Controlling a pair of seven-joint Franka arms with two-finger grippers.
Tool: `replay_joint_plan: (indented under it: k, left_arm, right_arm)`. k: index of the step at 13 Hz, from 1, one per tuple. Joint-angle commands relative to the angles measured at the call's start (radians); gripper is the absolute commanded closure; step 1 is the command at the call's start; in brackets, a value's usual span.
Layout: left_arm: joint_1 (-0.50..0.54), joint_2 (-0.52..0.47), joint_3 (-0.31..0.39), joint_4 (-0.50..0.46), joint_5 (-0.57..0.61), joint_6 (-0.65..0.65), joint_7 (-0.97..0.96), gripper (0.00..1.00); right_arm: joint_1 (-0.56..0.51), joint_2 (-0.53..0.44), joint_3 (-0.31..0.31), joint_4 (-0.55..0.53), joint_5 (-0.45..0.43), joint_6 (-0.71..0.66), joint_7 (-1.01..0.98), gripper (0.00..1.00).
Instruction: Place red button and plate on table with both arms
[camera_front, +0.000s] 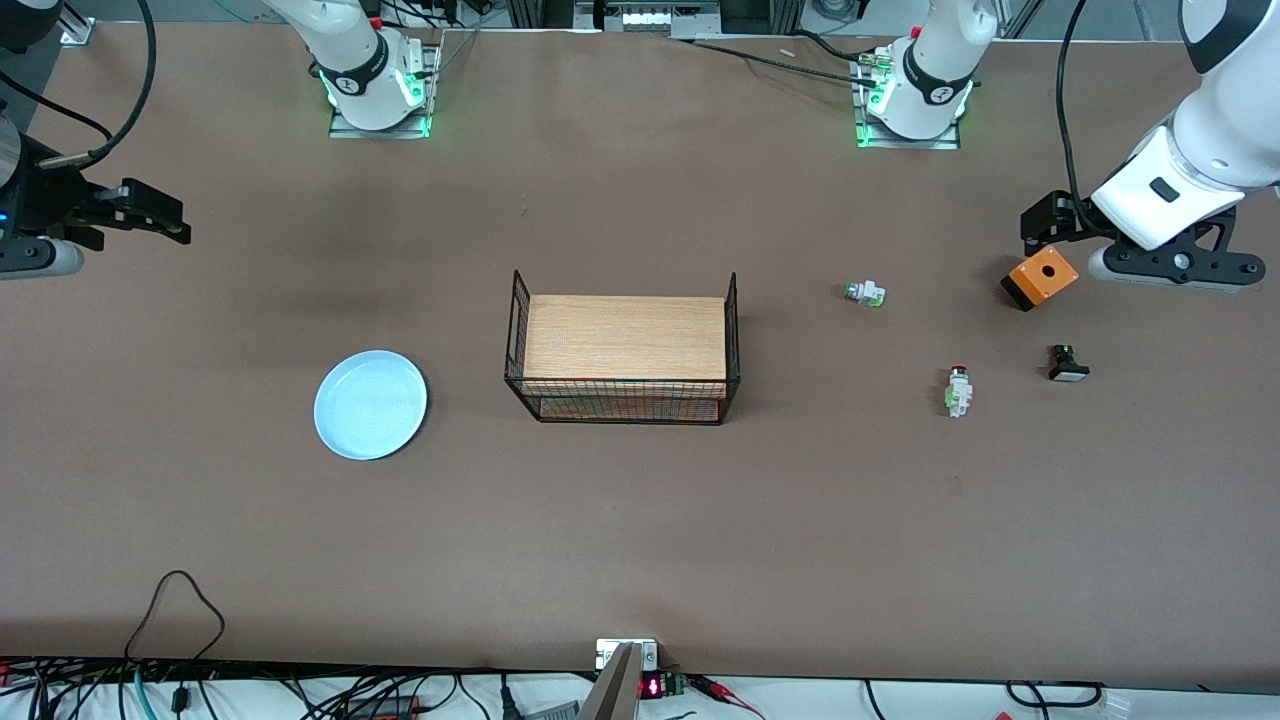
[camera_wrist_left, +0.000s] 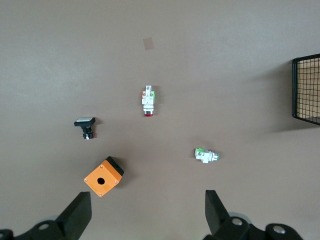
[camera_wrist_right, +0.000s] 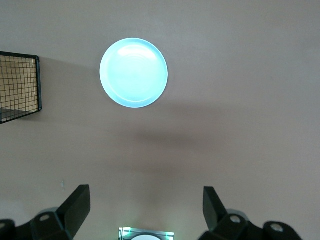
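We see the table (camera_front: 640, 540), broad and brown, carrying everything, and we take the wood-topped wire rack (camera_front: 625, 345) at its middle as our landmark. The two arms come next: the left arm (camera_front: 1200, 150) hangs over the table's edge at its own end, well apart from the rack, and the right arm (camera_front: 30, 200) does likewise at its end. The left gripper (camera_wrist_left: 145, 212) hovers above the table just beside the orange box (camera_front: 1040, 277), its jaws spread wide and holding nothing; the right gripper (camera_wrist_right: 145, 210) hovers over bare table at the right arm's end, jaws likewise spread and empty. The plate (camera_front: 371, 404), pale blue, lies flat on the table beside the rack toward the right arm's end, slightly nearer the front camera than the rack's middle. Toward the left arm's end, the green-capped switch (camera_front: 864, 293) lies nearest the rack. The red button (camera_front: 958, 391) lies on its side on the table, farther from the rack and apart from both grippers. A small black switch (camera_front: 1067, 364) sits farther out again.
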Motion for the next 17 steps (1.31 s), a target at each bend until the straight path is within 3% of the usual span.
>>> replay_joint_plan:
  k: [1,9,12,17]
  left_arm:
    - [-0.004,-0.001,0.004,0.012,-0.001,-0.003,0.005,0.00]
    - [-0.004,0.001,0.004,0.012,-0.001,-0.003,0.004,0.00]
    - [-0.004,0.001,0.004,0.012,-0.001,-0.003,0.005,0.00]
    - [-0.004,0.001,0.004,0.012,-0.001,-0.003,0.004,0.00]
  right_arm:
    - [-0.012,0.009,0.005,0.041,-0.006,0.033,0.009,0.00]
    - [-0.011,0.012,0.005,0.045,-0.011,0.018,0.003,0.00]
    - [-0.009,0.016,0.005,0.051,-0.009,-0.121,0.004,0.00]
    - [-0.001,0.032,0.009,0.093,-0.029,-0.180,0.004,0.00]
